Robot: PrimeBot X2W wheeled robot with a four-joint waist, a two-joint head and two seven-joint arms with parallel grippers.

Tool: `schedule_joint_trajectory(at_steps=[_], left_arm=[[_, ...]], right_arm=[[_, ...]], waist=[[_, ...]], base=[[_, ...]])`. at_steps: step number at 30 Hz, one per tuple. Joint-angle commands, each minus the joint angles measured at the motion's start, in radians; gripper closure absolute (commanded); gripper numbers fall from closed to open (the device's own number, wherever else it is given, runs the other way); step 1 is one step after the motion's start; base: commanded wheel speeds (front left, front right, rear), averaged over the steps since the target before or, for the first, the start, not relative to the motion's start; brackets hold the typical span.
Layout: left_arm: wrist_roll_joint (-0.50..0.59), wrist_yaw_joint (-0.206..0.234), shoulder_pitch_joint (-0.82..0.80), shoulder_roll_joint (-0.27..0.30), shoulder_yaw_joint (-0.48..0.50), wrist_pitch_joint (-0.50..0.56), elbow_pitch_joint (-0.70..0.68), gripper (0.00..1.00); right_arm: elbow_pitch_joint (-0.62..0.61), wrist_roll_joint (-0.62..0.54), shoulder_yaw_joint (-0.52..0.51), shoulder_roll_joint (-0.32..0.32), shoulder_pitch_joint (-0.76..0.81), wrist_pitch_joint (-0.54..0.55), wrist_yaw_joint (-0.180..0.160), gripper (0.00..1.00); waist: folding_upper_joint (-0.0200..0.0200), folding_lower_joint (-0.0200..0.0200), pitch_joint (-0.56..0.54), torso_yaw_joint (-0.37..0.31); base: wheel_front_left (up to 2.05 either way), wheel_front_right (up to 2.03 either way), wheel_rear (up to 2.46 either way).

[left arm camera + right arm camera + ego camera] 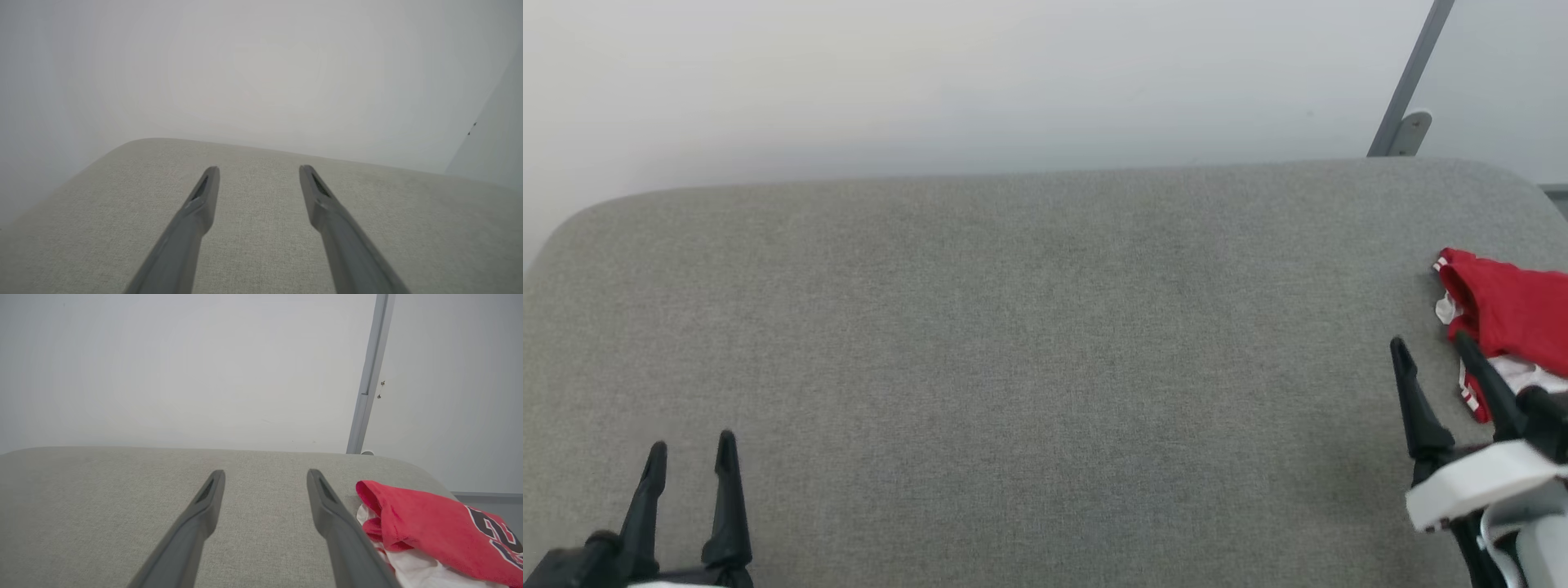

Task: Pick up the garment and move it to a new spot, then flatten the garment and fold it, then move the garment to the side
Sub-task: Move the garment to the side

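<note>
The grey fabric-covered surface (1029,327) lies bare across nearly its whole width, with wide free room in the middle and on the left. Its far edge runs along a pale wall (931,82), and both far corners are rounded. Behind the far right corner a slanted grey post (1409,82) rises against the wall.

The garment (1511,314), red with white parts, lies in a loose, layered bundle at the surface's right edge and runs out of the head view on that side. In the right wrist view, dark lettering shows on its red cloth and white fabric spills out beneath.

The right tool (1429,340) stands released, its two fingers spread wide with nothing between them, well above the surface just beside the bundle. Its outer finger crosses the garment's near-left edge in both views; it is raised clear of the cloth.

The left tool (692,443) sits near the front left, well apart from the garment. It is also released, fingers parted over bare fabric, pointing toward the rounded far left corner.
</note>
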Motion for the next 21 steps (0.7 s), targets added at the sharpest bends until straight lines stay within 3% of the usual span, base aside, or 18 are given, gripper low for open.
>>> schedule_joint_trajectory(at_steps=[1,21], left_arm=[[0.01,-0.002,0.02,-0.003,0.009,-0.005,-0.007,0.0],[0.03,-0.002,0.079,-0.057,0.023,-0.005,-0.024,0.0]], right_arm=[[-0.015,-0.01,-0.011,0.012,0.026,-0.003,0.0,0.0],[-0.128,-0.066,-0.116,0.139,0.211,-0.003,0.0,0.0]], waist=[[-0.0001,0.0,-0.01,0.002],[-0.0001,0.0,-0.038,-0.008]], base=[[0.0,0.0,0.0],[0.0,0.0,0.0]])
